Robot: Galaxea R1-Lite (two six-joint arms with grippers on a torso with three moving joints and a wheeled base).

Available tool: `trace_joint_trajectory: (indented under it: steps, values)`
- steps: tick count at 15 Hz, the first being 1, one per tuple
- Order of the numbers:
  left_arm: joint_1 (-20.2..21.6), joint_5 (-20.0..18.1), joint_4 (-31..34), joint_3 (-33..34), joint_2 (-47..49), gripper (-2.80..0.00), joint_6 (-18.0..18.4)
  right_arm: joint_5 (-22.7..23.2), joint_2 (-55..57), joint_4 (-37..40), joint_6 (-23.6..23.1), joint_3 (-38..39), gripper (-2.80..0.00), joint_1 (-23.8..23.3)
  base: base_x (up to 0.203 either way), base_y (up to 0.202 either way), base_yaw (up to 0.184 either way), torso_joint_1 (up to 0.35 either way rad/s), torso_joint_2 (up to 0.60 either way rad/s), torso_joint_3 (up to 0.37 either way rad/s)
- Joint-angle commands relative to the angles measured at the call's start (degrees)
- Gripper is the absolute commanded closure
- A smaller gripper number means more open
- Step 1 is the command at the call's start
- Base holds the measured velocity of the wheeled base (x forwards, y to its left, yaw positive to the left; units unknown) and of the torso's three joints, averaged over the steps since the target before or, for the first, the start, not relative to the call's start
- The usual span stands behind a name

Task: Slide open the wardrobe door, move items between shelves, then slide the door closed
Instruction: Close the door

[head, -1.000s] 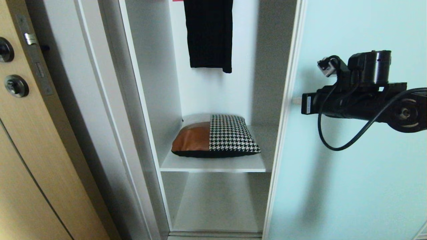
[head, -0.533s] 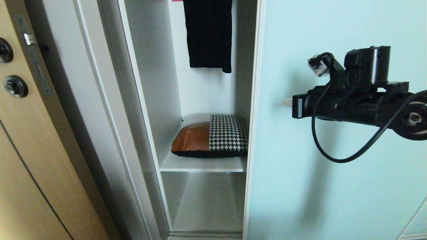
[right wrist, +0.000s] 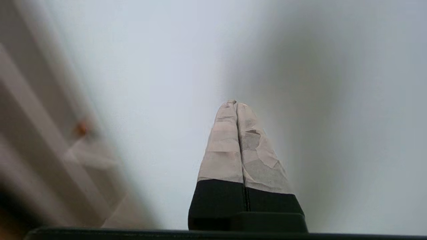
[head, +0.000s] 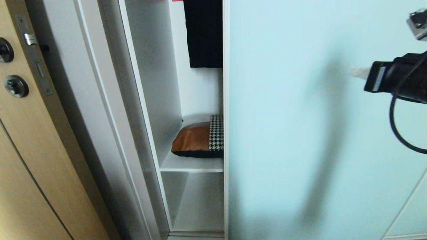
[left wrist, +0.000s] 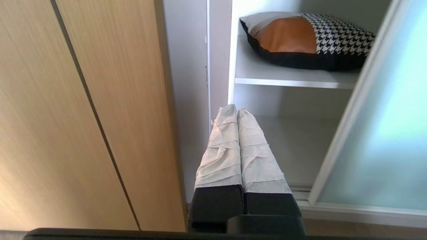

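Door (head: 300,133) half covers my pillow (head: 196,140); right tool (head: 355,71), pressed together, leaves flat glass; left tool (left wrist: 237,110) likewise, parked.

A light wooden door (head: 20,160) with 2 dark round knobs (head: 16,86) and a metal latch plate (head: 30,38) stood left of the white wardrobe frame (head: 100,116). A black garment (head: 203,33) hung inside against the white back wall. Soft daylight lit the scene evenly.
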Motion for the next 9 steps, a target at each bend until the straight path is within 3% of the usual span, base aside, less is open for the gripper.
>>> trace_joint_trajectory:
  steps: [1, 5, 9]
  values:
    - [0.0, 0.0, 0.0, 0.1, 0.1, 0.0, 0.0, 0.0, -5.7, 0.0, -0.1, 1.1, 0.0, -4.7, 0.0, 0.0, 0.0, 0.0, 0.0, 0.0]
    - [0.0, -0.1, 0.0, 0.1, 0.1, 0.0, 0.0, -0.1, -11.8, -0.3, -0.4, 5.4, 0.0, -12.7, 0.0, 0.0, 0.0, 0.0, 0.0, 0.0]
    - [0.0, 0.0, 0.0, 0.1, 0.1, 0.0, 0.0, -1.0, -13.9, -1.3, 0.2, 10.5, 0.0, -24.2, 0.0, 0.0, 0.0, 0.0, 0.0, 0.0]
